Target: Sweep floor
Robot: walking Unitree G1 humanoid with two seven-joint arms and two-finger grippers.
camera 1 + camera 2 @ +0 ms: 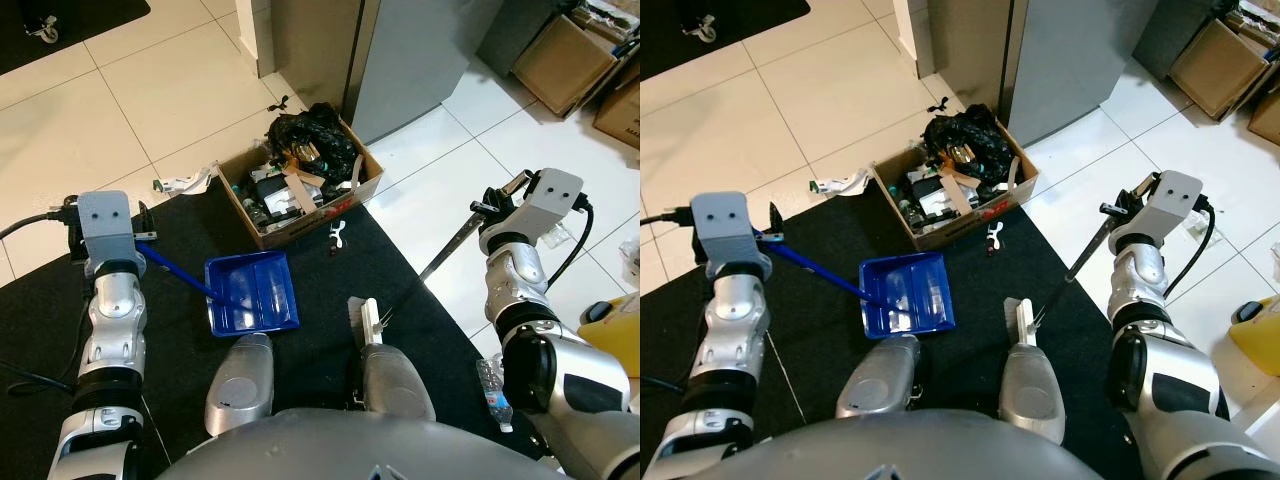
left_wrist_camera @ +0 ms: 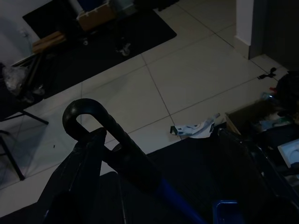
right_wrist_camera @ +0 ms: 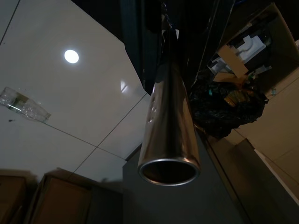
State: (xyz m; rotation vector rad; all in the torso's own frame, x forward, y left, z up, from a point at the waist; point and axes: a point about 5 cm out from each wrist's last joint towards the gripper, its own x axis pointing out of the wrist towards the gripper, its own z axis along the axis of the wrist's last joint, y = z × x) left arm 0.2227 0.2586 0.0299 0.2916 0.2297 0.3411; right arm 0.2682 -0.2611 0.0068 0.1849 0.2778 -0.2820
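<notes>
The left gripper point(image 1: 140, 238) is open around the blue handle of the dustpan point(image 1: 252, 293); in the left wrist view its black fingers point(image 2: 86, 161) stand wide apart around the handle just below the black hook-shaped end. From this gripper the handle runs down and to the robot's right to the blue tray, which lies flat on the black mat point(image 1: 60, 310), just in front of the robot's two silver feet.

The right gripper point(image 1: 487, 208) grips the thin metal pole of the broom point(image 1: 367, 322) near its upper end (the right wrist view looks along the shiny tube, and its open end point(image 3: 169, 171) is close to the camera). From this gripper the pole goes down and toward the robot's left, and the pale broom head rests on the mat, near the dustpan tray but apart from it.

Beyond both grippers, a cardboard box point(image 1: 305, 218) full of rubbish and a black plastic bag point(image 1: 312, 135) stands at the far edge of the mat. A crumpled white wrapper point(image 1: 187, 181) lies on the white tile floor point(image 1: 120, 90) beside the box, and a small white piece point(image 1: 336, 236) lies on the mat just in front of it
</notes>
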